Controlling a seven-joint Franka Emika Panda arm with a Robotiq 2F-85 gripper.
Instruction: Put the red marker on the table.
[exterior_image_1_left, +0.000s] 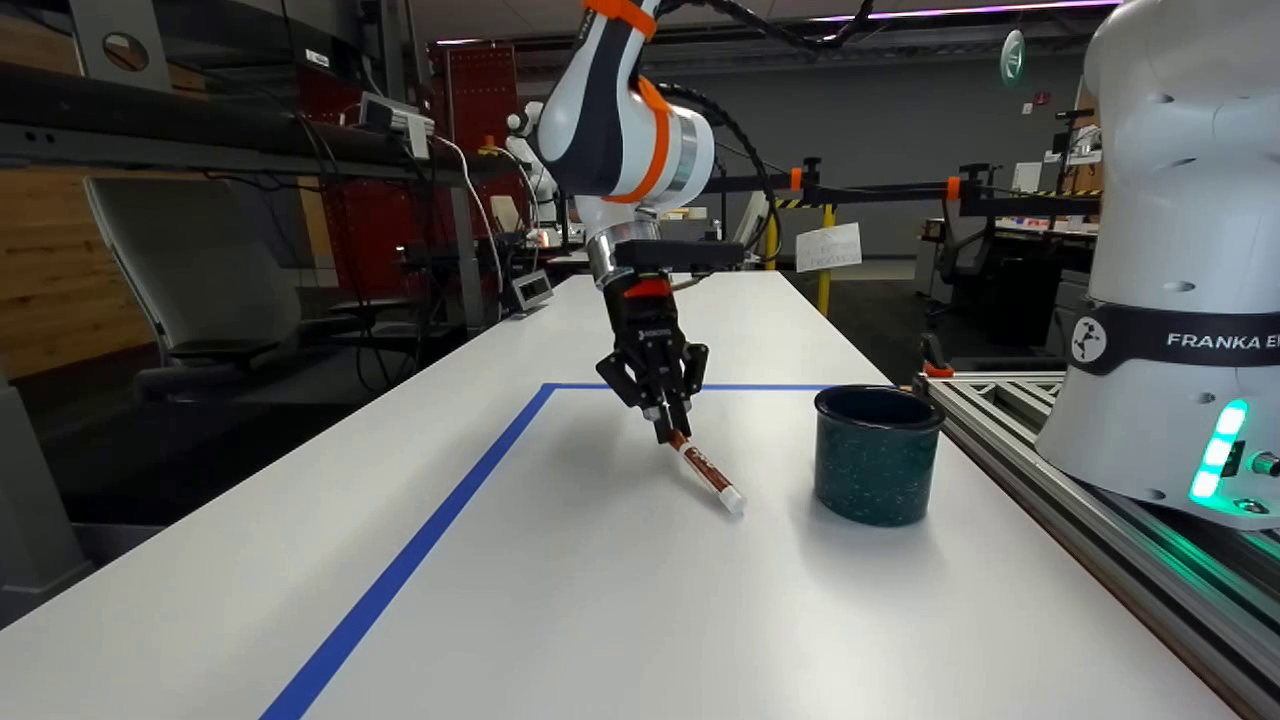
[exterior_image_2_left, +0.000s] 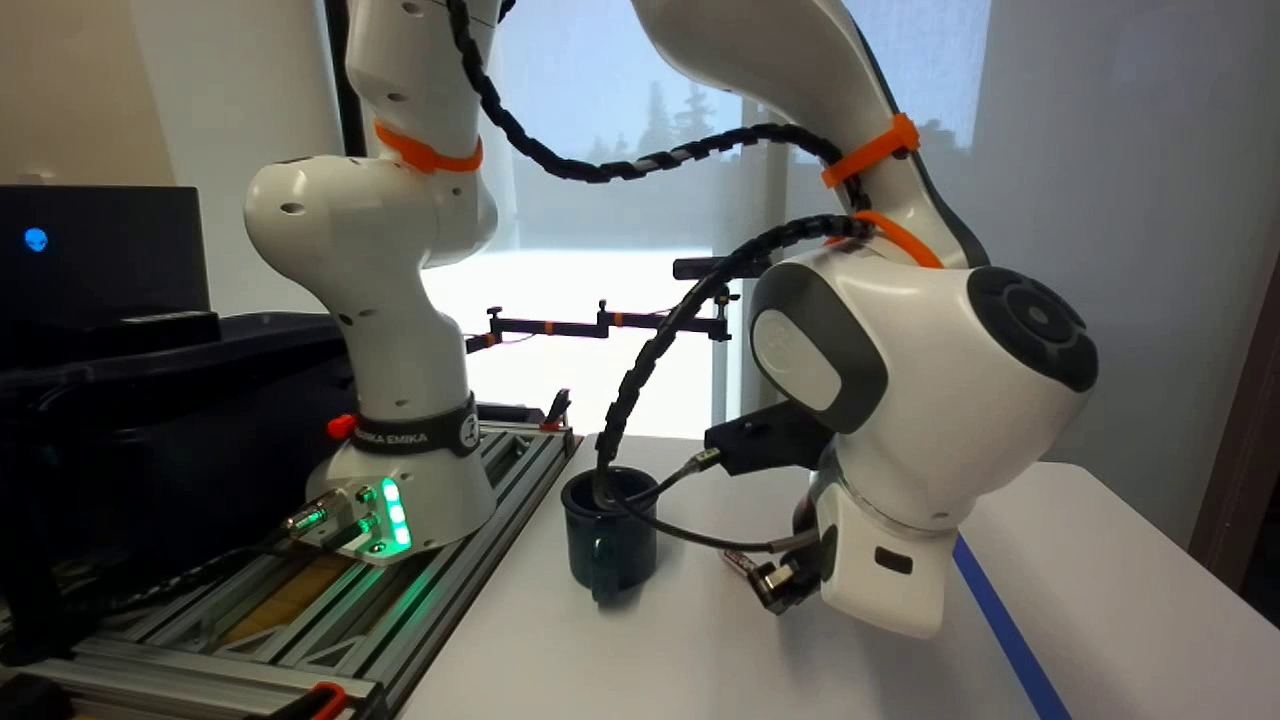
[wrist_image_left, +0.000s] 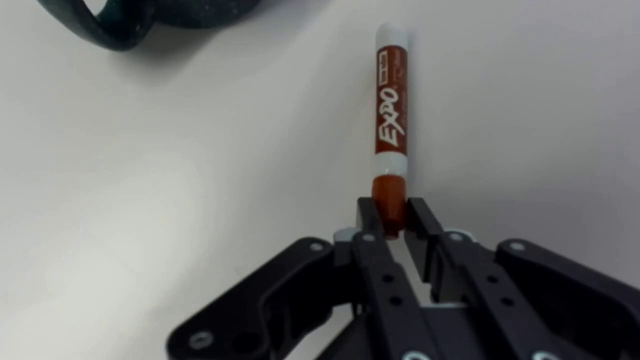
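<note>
The black two-fingered pincer pinches the slim red marker with white bands by its cap end. In an exterior view the marker slants down toward 5 o'clock over the white flat bench; whether its white end touches, I cannot tell. A dark teal speckled cylindrical mug stands at the marker's 3 o'clock, apart from it.

In an exterior view, the cup stands on the table at three o'clock from the marker, whose upper end is in the gripper. The tape has its corner at ten o'clock from the marker.
</note>
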